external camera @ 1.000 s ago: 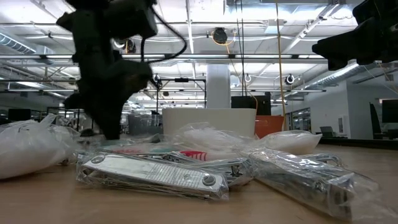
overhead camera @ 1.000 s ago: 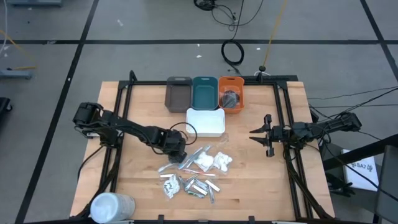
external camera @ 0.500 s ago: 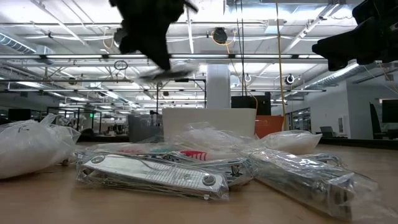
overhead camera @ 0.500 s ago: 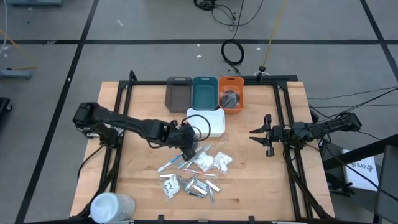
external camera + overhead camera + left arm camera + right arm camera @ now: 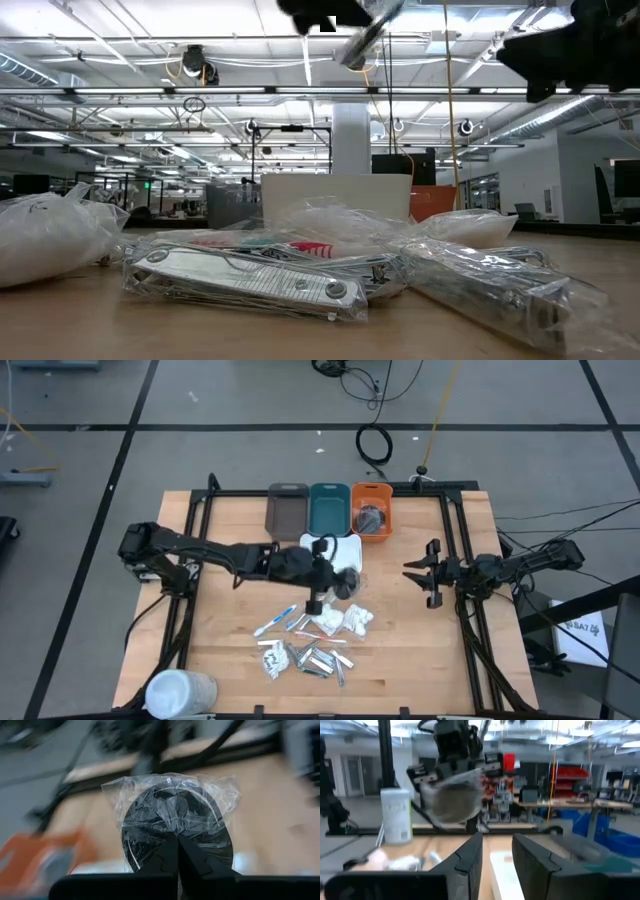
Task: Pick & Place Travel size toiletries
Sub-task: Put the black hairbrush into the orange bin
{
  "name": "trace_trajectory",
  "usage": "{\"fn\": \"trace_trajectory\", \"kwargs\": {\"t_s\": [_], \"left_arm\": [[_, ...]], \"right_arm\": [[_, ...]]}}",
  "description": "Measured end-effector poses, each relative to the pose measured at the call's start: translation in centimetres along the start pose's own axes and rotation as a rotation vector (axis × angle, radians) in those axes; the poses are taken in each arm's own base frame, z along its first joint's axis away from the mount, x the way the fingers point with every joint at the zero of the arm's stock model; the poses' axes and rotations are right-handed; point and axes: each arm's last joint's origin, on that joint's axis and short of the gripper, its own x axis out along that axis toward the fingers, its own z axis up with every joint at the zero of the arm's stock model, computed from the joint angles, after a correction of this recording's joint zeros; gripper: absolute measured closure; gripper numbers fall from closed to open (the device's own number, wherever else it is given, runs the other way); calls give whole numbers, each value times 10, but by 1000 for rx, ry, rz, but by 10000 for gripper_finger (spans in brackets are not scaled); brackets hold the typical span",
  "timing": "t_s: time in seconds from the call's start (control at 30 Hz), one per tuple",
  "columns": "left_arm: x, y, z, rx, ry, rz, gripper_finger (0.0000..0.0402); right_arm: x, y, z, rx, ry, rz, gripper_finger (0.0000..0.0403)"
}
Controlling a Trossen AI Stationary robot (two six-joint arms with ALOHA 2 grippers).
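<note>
My left gripper is shut on a dark round disc in clear wrap, held in the air over the table's middle, just near of the white tray. The right wrist view shows that disc under the left arm, and the low view catches it at the picture's top. The other toiletries, wrapped sticks, white packets and silver sachets, lie heaped on the table. My right gripper waits open by the right edge. My left gripper pinches the wrapped disc at its rim between its two shut fingers, through the clear wrap. The fingers come slanting down from the table's left. The disc is lifted clear of the table and juts out tilted past the fingertips.
Grey tray, teal tray and orange tray stand in a row at the far edge; the orange one holds dark items. A big white cylinder lies at the near left corner. Black frame rails run along both sides.
My left gripper has risen from the pile with the wrapped disc and carried it toward the table's right and far edge, up to the white tray. The disc is now lifted clear. The rest of the pile has stayed put.
</note>
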Motion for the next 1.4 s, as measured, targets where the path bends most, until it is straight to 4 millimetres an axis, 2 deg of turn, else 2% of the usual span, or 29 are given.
{"fn": "trace_trajectory", "kwargs": {"t_s": [0.2,0.3,0.47,0.57,0.67,0.77,0.93,1.17,1.4], "left_arm": [[2,13,4,77,-170,-367,401],[6,20,2,68,-217,-474,401],[19,39,-11,-208,-131,-474,401],[35,51,-21,-440,-101,-456,401],[53,57,-33,-630,-68,-473,401],[67,54,-44,-725,-12,-545,401],[80,48,-55,-776,29,-598,401],[81,49,-56,-779,25,-598,401],[81,51,-57,-786,29,-594,401]], "right_arm": [[4,1,-1,-25,-1,0,307],[7,2,-1,-72,-3,1,303],[15,6,-8,-193,98,19,260],[26,8,3,-269,101,25,222],[37,11,5,-353,157,13,190],[48,15,5,-444,203,27,169],[63,20,2,-512,255,55,161],[77,29,1,-489,212,178,164],[88,34,-5,-483,237,216,165]]}}
